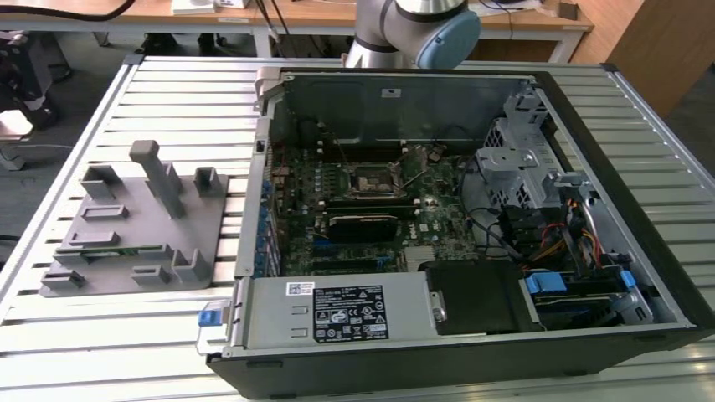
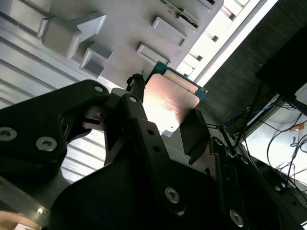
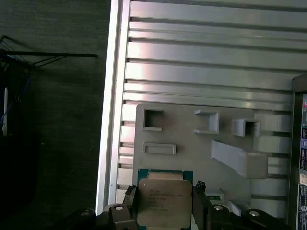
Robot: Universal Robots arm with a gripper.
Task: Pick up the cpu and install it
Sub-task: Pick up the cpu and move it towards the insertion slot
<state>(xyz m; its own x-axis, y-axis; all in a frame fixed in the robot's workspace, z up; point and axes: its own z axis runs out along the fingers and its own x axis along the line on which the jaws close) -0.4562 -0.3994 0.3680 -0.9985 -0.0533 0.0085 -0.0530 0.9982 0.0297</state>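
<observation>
Silver-lidded, near-square cpu, thin green rim, clamped on two opposite edges by black end effector; over grey moulded fixture tray, lid facing away from tray, edges parallel to tray's.

cpu in tool over fixture | fixture exterior view's left of case

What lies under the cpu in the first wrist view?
The grey holder plate with its raised pockets, resting on the slatted table. The cpu, held in the gripper, covers the patch of plate directly beneath it.
</observation>
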